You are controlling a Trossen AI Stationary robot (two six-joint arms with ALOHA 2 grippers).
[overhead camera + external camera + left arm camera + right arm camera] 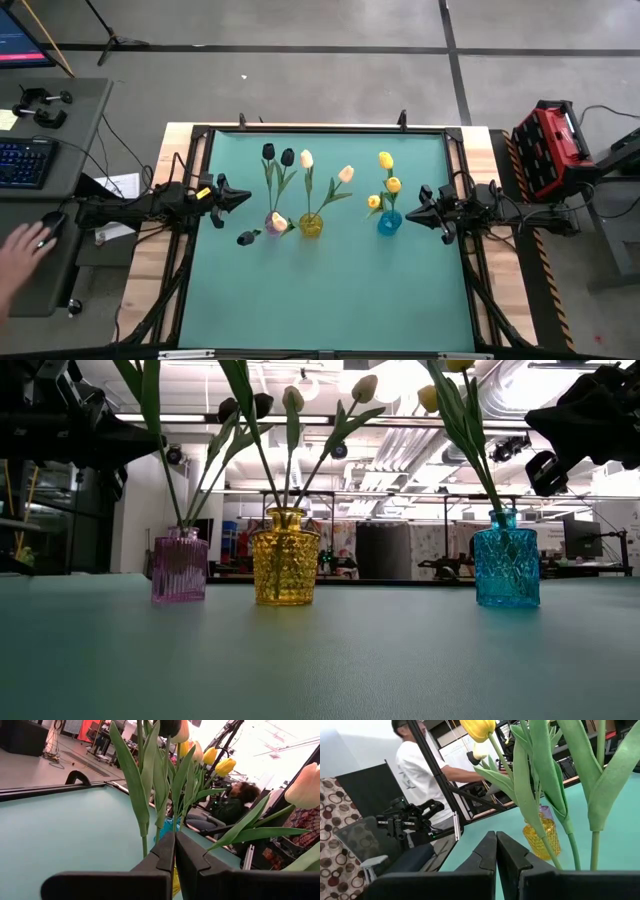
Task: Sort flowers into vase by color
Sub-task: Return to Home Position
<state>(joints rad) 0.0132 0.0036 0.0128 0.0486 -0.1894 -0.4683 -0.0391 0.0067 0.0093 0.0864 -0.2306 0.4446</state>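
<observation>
Three textured glass vases are standing in a row across the middle of the teal mat [330, 290]: pink vase [180, 570], yellow vase [285, 560], blue vase [506, 565]. Three yellow tulips [385, 159] are sitting in the blue, three black tulips [268, 151] in the pink (one drooping low), three cream-white tulips [306, 158] in the yellow. The left gripper [240, 197] and right gripper [415, 203] are hovering at the mat's side edges, fingers pressed together.

I see a teal counter [330, 290], a ribbed pink vase [180, 565], a knobbly amber-yellow vase [285, 560], a patterned blue vase [506, 565], and black tulips [268, 151], cream tulips [307, 158] and yellow tulips [386, 160] on green stems.
</observation>
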